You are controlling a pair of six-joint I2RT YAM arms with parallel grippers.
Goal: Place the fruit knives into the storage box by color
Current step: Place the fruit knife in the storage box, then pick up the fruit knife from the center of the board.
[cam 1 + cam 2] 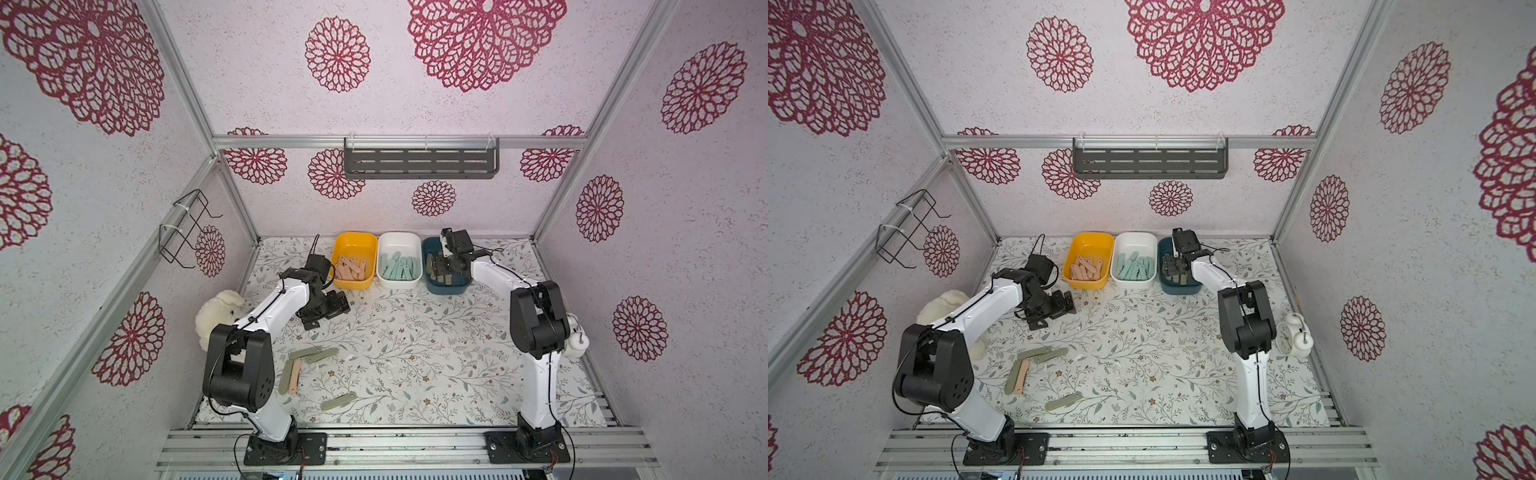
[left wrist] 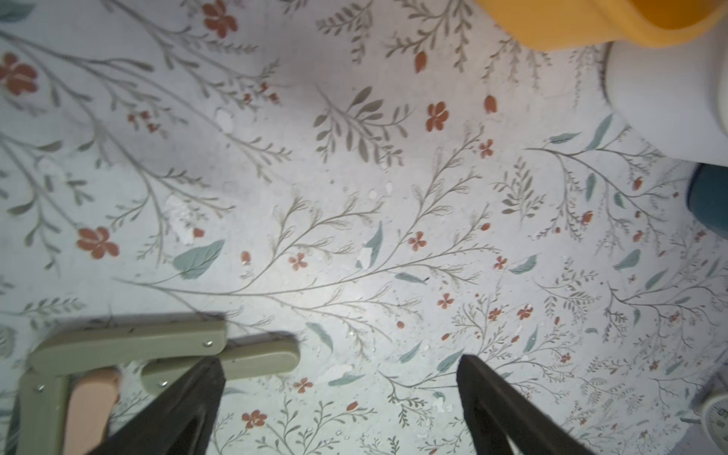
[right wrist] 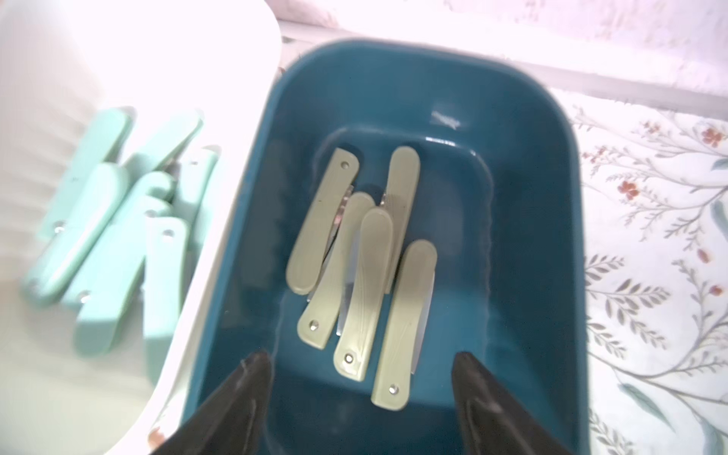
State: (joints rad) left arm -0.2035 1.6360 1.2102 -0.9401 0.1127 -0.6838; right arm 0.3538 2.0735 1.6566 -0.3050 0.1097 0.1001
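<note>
Three storage boxes stand at the back of the table: a yellow box [image 1: 353, 285] with peach-pink fruit knives [image 1: 351, 269], a white box [image 1: 398, 284] with mint ones [image 1: 398, 266], and a blue box [image 1: 446, 289] with several olive ones [image 3: 366, 260]. My right gripper [image 3: 360, 360] hangs open over the blue box with nothing between its fingers. Loose on the table lie olive knives [image 1: 306, 353] [image 1: 338, 401] and one pink knife [image 1: 294, 377]. My left gripper [image 1: 326, 311] is open and empty above the table, just behind those knives [image 2: 130, 342].
A white plush toy [image 1: 220, 316] sits by the left wall behind my left arm. A white alarm clock [image 1: 1293, 336] stands by the right wall. A wire rack [image 1: 187, 228] hangs on the left wall and a grey shelf [image 1: 419, 160] on the back wall.
</note>
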